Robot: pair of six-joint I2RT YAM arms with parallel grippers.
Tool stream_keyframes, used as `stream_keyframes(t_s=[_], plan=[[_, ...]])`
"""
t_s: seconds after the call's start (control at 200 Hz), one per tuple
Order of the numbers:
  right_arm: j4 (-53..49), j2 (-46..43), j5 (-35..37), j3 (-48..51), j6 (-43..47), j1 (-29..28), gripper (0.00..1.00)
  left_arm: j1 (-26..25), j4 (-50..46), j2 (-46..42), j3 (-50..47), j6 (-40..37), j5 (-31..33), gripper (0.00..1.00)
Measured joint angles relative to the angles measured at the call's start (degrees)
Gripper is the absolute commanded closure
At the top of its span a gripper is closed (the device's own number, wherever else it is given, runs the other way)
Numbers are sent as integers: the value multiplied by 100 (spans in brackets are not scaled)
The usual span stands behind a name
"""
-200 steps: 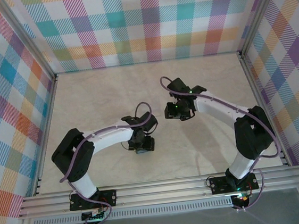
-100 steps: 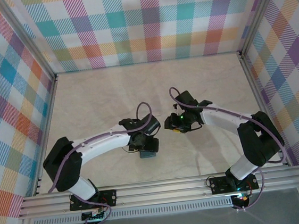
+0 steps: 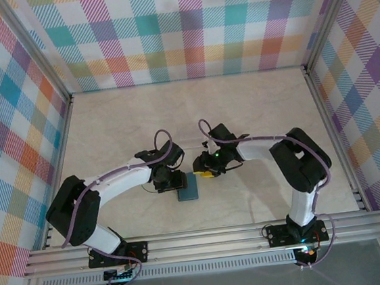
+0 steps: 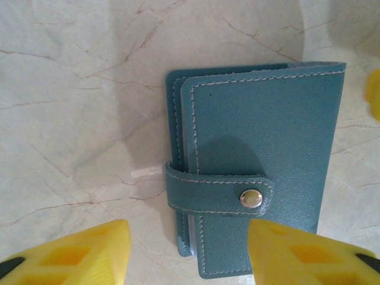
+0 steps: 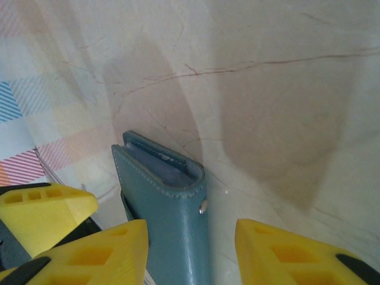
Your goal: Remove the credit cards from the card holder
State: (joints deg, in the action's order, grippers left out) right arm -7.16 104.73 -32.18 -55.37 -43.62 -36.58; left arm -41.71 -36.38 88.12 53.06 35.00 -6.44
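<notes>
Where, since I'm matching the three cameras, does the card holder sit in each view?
Top external: the card holder lies just below centre on the table.
Left wrist: centre right, closed, with its strap across the lower half.
Right wrist: bottom centre, seen end-on.
Shared landmark: the metal snap on the strap; in the right wrist view it sits on the holder's right edge.

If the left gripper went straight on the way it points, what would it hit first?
The left gripper would likely meet the closed teal leather card holder first, near its snapped strap; how far off is unclear.
</notes>
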Motion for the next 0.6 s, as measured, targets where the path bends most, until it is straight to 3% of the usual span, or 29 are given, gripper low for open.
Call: stream_keyframes(t_s=[0.225,0.6], plan=[[162,308,-223,-164,-11,-74,62,146,216,9,-240,7,-155,63],[306,428,-411,-219,-11,-101,71,164,317,197,-273,-127,-212,69]])
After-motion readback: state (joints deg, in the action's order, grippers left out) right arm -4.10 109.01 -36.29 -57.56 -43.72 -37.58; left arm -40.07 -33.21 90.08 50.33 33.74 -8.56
